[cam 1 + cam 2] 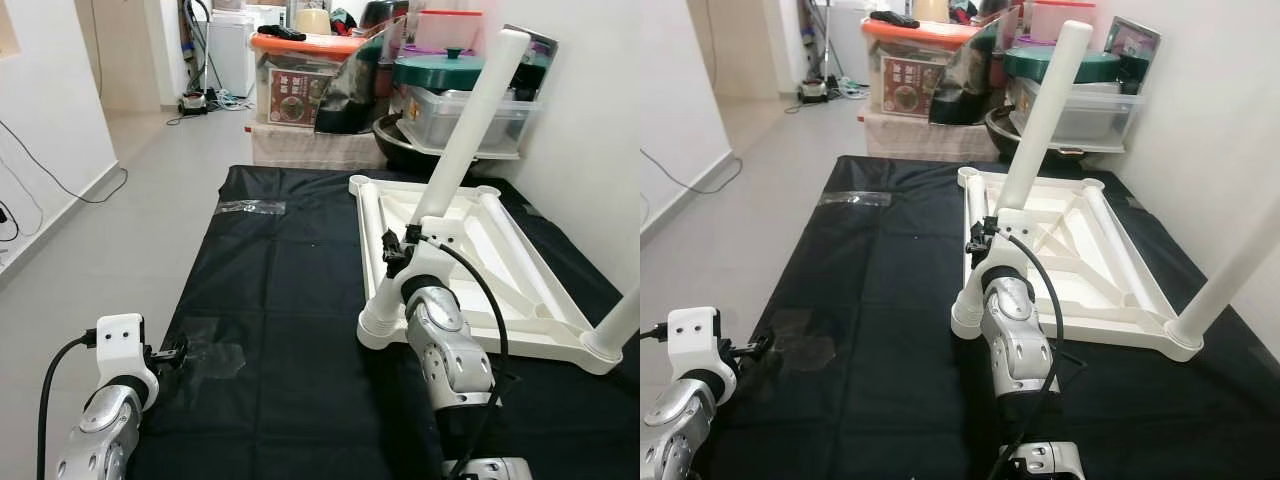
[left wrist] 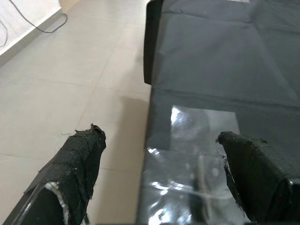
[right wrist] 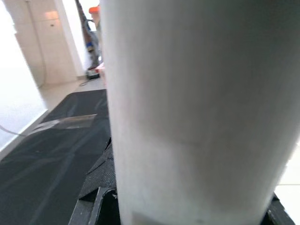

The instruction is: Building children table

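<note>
My right end effector (image 1: 398, 250) was clasped around a white table leg (image 1: 468, 125), low on the shaft just above the near-left corner socket (image 1: 380, 322) of the upturned white table top (image 1: 520, 290). The leg leaned away from me toward the right rather than standing square. To do this step well, I judged I should bring the leg upright over the socket, press straight down, and only let go once it felt seated, since a tilted push could jam it. A second leg (image 1: 1230, 280) already stood in the near-right corner. The table top lay on a black sheet (image 1: 290, 260) spread over a raised work table, with storage boxes (image 1: 300, 85) stacked beyond it.

My left end effector (image 2: 159, 183) hung idle, fingers spread and empty, over the sheet's near-left edge.

The right wrist view showed the white leg pressed close between black padding, confirming the grip, which the head views partly hid behind my arm. The left wrist view showed a strip of clear tape (image 2: 197, 154) on the sheet.
</note>
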Tool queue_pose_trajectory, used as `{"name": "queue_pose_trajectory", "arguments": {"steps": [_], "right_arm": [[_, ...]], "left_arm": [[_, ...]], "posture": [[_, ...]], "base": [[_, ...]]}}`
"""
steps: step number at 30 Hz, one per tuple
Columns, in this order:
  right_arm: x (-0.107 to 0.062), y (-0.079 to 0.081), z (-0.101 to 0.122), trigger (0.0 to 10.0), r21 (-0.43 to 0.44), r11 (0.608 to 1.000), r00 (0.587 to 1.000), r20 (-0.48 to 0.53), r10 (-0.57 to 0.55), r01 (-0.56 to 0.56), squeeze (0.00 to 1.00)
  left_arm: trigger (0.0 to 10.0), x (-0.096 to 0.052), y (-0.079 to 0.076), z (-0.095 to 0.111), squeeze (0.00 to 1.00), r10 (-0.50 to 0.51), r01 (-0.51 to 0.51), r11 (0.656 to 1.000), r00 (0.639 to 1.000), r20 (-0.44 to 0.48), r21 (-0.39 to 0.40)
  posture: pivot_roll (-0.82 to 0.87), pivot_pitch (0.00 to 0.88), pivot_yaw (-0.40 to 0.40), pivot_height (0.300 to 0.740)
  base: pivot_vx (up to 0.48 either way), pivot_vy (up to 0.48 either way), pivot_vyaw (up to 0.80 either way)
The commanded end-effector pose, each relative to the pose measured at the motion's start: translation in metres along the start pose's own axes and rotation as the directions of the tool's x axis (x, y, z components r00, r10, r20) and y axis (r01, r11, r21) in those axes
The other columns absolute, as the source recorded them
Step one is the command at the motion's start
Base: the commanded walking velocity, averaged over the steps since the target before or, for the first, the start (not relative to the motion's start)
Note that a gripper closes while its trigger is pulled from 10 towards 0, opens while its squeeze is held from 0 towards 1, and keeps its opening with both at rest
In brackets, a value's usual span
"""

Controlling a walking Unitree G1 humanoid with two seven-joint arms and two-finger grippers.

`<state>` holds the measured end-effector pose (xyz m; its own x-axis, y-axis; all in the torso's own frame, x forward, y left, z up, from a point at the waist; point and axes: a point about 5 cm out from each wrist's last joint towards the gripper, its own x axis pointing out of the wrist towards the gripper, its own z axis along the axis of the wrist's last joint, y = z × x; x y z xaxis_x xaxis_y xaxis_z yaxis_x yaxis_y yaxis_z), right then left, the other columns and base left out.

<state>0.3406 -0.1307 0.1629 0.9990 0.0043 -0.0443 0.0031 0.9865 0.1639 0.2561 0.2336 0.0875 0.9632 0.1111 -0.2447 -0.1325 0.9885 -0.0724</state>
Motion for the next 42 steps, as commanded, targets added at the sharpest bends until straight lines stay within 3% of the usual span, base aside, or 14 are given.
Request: {"name": "queue_pose_trajectory", "arguments": {"steps": [1,3,4,6,7,9,18,19,22,27,32,34,39,42], "right_arm": [[-0.002,-0.01,-0.028,0.0,0.001,1.0,0.99,-0.143,-0.02,0.021,0.0],[0.004,0.027,0.004,0.0,0.16,0.937,0.945,-0.052,0.322,-0.31,0.0],[0.004,0.027,0.004,0.0,0.16,0.937,0.945,-0.052,0.322,-0.31,0.0],[0.0,0.05,0.034,0.0,0.213,0.798,0.823,0.055,0.566,-0.563,0.0],[0.0,0.05,0.034,0.0,0.213,0.798,0.823,0.055,0.566,-0.563,0.0],[-0.006,0.058,0.053,0.0,0.175,0.676,0.697,0.112,0.708,-0.716,0.0],[-0.005,0.063,0.064,0.0,0.108,0.627,0.636,0.128,0.761,-0.772,0.0],[0.0,0.064,0.067,0.0,0.093,0.645,0.651,0.134,0.747,-0.759,0.0],[0.003,0.066,0.07,0.0,0.083,0.654,0.659,0.141,0.739,-0.752,0.0],[0.003,0.082,0.077,0.0,0.057,0.601,0.602,0.157,0.783,-0.797,0.0],[0.0,0.089,0.079,0.0,0.045,0.572,0.571,0.162,0.805,-0.819,0.0],[-0.011,0.102,0.079,0.0,0.036,0.482,0.482,0.16,0.862,-0.875,0.0],[-0.023,0.112,0.074,0.0,0.034,0.402,0.403,0.149,0.903,-0.915,0.0],[-0.034,0.122,0.069,0.0,0.06,0.35,0.355,0.141,0.924,-0.935,0.0]], "left_arm": [[10.0,0.002,-0.003,0.002,0.0,-0.013,0.013,1.0,1.0,0.001,0.0],[10.0,-0.001,-0.012,0.018,0.0,-0.141,0.14,0.99,0.987,0.071,0.027],[10.0,-0.001,-0.012,0.018,0.0,-0.141,0.14,0.99,0.987,0.071,0.027],[10.0,-0.004,-0.02,0.033,0.0,-0.25,0.244,0.968,0.96,0.122,0.067],[10.0,-0.004,-0.02,0.033,0.0,-0.25,0.244,0.968,0.96,0.122,0.067],[10.0,-0.009,-0.024,0.049,0.0,-0.347,0.329,0.935,0.924,0.159,0.13],[10.0,-0.016,-0.029,0.07,0.0,-0.467,0.421,0.876,0.864,0.189,0.236],[10.0,-0.022,-0.034,0.078,0.0,-0.532,0.479,0.838,0.824,0.194,0.263],[10.0,-0.026,-0.039,0.082,0.0,-0.587,0.528,0.799,0.788,0.185,0.287],[10.0,-0.038,-0.053,0.081,0.0,-0.751,0.695,0.646,0.653,0.101,0.316],[10.0,-0.037,-0.055,0.078,0.0,-0.769,0.713,0.618,0.636,0.067,0.331],[10.0,-0.023,-0.05,0.072,0.0,-0.75,0.696,0.627,0.66,0.03,0.351],[10.0,-0.013,-0.045,0.069,0.0,-0.725,0.672,0.648,0.688,0.02,0.357],[10.0,-0.014,-0.051,0.068,0.0,-0.758,0.707,0.604,0.652,-0.008,0.367]], "posture": [[0.01,0.0,-0.048,0.74],[0.01,0.0,-0.044,0.74],[0.01,0.0,-0.044,0.74],[0.01,0.0,-0.044,0.74],[0.01,0.0,-0.044,0.74],[0.01,0.0,-0.046,0.74],[0.02,0.0,-0.052,0.74],[0.02,0.0,-0.054,0.74],[0.02,0.0,-0.054,0.74],[0.02,0.0,-0.04,0.74],[0.02,0.0,-0.04,0.74],[0.02,0.0,-0.032,0.74],[0.01,0.0,-0.027,0.74],[0.0,0.0,-0.015,0.74]], "base": [[0.0,0.0,0.0],[0.0,0.0,0.0],[0.0,0.0,0.0],[0.0,0.0,0.0],[0.0,0.0,0.0],[0.0,0.0,0.0],[0.0,0.0,0.0],[0.0,0.0,0.0],[0.0,0.0,0.0],[0.0,0.0,0.0],[0.0,0.0,0.0],[0.0,0.0,0.0],[0.0,0.0,0.0],[0.0,0.0,0.0]]}}
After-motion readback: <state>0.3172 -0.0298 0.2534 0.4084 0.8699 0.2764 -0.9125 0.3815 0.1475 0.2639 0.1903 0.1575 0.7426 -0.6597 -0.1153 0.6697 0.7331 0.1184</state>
